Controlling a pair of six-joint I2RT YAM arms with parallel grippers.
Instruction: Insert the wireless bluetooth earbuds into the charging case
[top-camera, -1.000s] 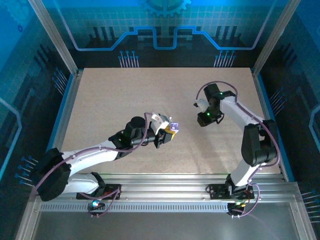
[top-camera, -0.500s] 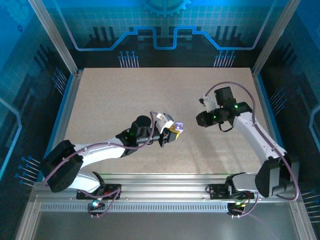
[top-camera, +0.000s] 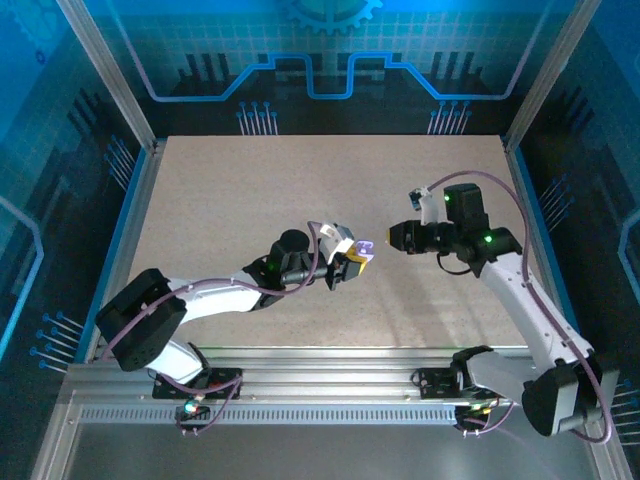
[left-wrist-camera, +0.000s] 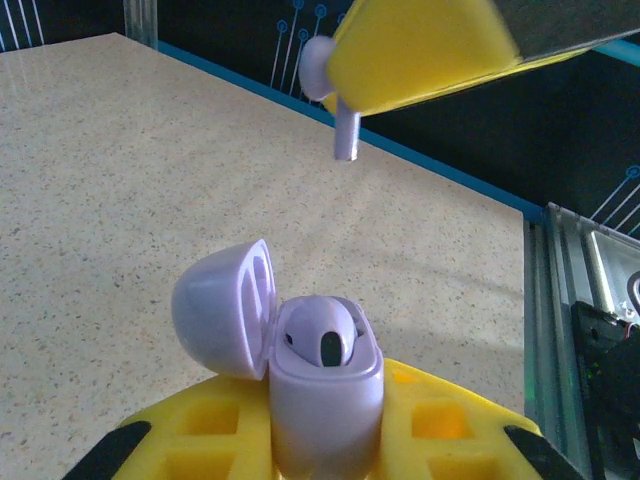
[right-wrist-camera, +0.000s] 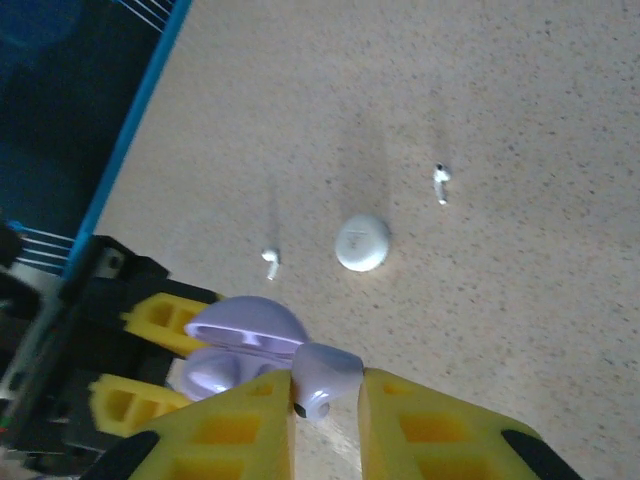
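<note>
Our right gripper (right-wrist-camera: 327, 388) pinched a lavender earbud (right-wrist-camera: 325, 372) by its head, stem free, near the open lavender case (left-wrist-camera: 325, 395). Our left gripper (left-wrist-camera: 325, 445) clamped that case's base, with a second earbud (left-wrist-camera: 322, 338) seated inside. We judged the bud light, slick and easily flicked loose, so best held across its head. A white puck (right-wrist-camera: 362, 243) and two white earbuds (right-wrist-camera: 270, 262) lay on the table (right-wrist-camera: 520, 90).
</note>
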